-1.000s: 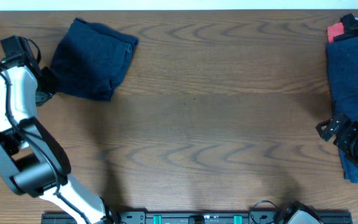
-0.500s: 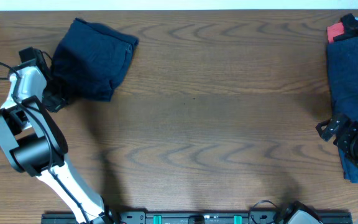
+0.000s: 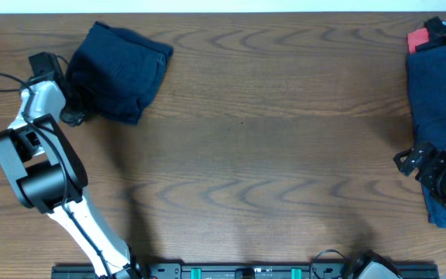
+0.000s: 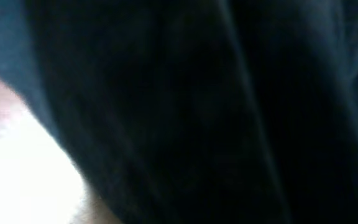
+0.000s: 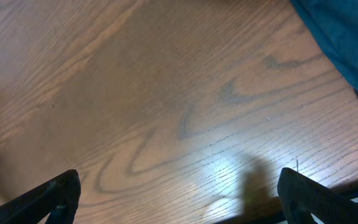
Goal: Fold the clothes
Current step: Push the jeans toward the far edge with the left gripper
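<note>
A folded navy garment (image 3: pixel 118 71) lies at the table's far left. My left gripper (image 3: pixel 70 111) is pressed against its lower left edge. The left wrist view is filled with blurred dark cloth (image 4: pixel 216 106), and the fingers do not show there, so I cannot tell whether they are open or shut. My right gripper (image 3: pixel 423 164) hovers over bare wood at the right edge, next to a pile of blue clothes (image 3: pixel 440 85). It is open and empty (image 5: pixel 179 199). A corner of the blue cloth (image 5: pixel 347 43) shows in the right wrist view.
A red garment (image 3: pixel 416 39) and a black item (image 3: pixel 444 29) sit at the top of the right pile. A black rail (image 3: pixel 246 271) runs along the table's front edge. Cables trail from the left arm (image 3: pixel 33 132).
My left arm has swung down and to the right, bringing its gripper against the navy garment's left edge. The right arm has not moved.
</note>
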`<state>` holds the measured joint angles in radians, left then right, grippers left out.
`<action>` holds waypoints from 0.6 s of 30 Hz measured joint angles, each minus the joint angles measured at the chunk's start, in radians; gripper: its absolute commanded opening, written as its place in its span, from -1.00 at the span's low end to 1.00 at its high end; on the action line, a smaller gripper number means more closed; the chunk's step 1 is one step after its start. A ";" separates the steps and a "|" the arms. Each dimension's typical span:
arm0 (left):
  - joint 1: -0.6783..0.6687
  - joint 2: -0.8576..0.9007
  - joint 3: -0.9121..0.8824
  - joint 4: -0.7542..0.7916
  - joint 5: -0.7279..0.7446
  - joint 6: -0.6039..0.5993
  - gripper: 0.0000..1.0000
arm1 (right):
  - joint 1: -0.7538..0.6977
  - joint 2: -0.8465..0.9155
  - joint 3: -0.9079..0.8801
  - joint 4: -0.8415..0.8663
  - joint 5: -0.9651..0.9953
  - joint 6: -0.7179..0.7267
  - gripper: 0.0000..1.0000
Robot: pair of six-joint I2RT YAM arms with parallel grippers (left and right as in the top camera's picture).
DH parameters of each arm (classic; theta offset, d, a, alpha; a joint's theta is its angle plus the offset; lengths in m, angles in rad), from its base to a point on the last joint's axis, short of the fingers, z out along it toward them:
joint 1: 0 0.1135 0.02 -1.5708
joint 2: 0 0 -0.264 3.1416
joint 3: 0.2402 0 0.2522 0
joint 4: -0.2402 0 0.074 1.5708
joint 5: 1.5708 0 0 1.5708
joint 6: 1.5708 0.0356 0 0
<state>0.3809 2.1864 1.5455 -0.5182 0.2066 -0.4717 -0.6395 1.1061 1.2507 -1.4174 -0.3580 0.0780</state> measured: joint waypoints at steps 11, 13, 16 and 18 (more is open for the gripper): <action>-0.090 0.060 0.022 0.210 0.066 -0.176 -0.88 | 0.000 0.000 0.000 -0.014 0.000 0.000 0.98; -0.095 0.062 0.023 0.218 0.069 -0.221 -0.88 | 0.000 0.000 0.000 -0.014 0.001 0.000 0.98; -0.098 0.063 0.023 0.223 0.076 -0.263 -0.88 | 0.000 0.000 0.000 -0.014 0.003 0.000 0.98; -0.105 0.063 0.023 0.225 0.076 -0.281 -0.88 | 0.000 0.000 0.000 -0.014 0.005 0.000 0.99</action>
<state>0.2760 2.2498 1.5681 -0.2935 0.2829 -0.7528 -0.6395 1.1061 1.2507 -1.4319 -0.3534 0.0780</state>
